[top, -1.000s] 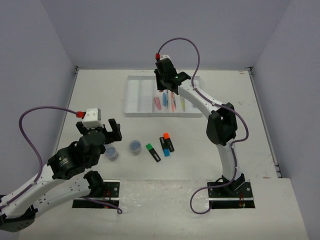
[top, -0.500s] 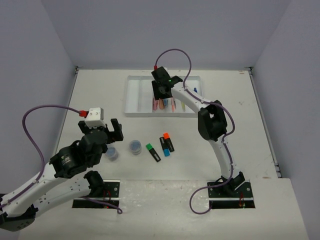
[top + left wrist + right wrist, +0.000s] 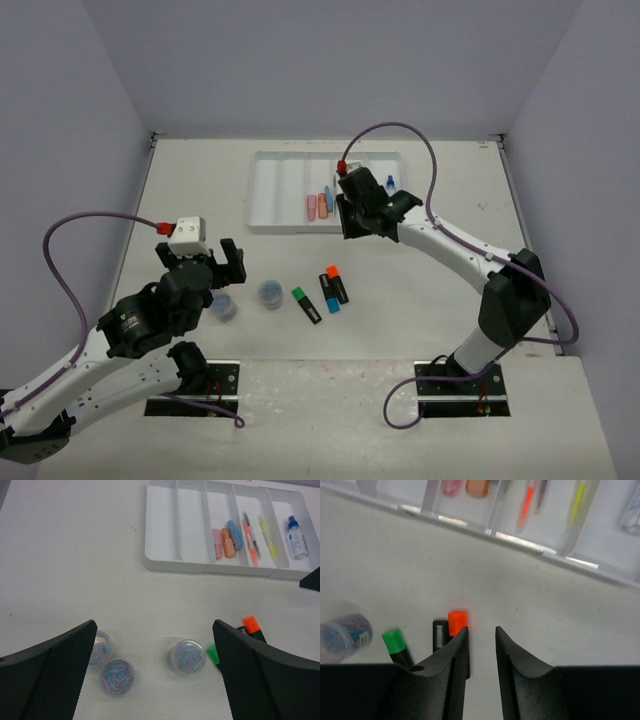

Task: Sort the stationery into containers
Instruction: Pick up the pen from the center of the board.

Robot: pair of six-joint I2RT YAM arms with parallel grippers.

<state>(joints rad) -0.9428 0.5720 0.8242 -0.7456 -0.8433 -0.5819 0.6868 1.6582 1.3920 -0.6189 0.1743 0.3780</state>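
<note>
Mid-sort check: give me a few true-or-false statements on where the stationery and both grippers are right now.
1. Three clear tubs sit on the table, outside the tray. True.
2. The right gripper holds a highlighter. False: its jaws stand slightly apart with nothing between them.
3. The blue-capped bottle lies in an end compartment of the tray. True.
4. The left gripper is shut on a tub. False: it is open above the tubs, holding nothing.
5. The green-capped highlighter is in the tray. False: it lies on the table near the orange-capped highlighter.
</note>
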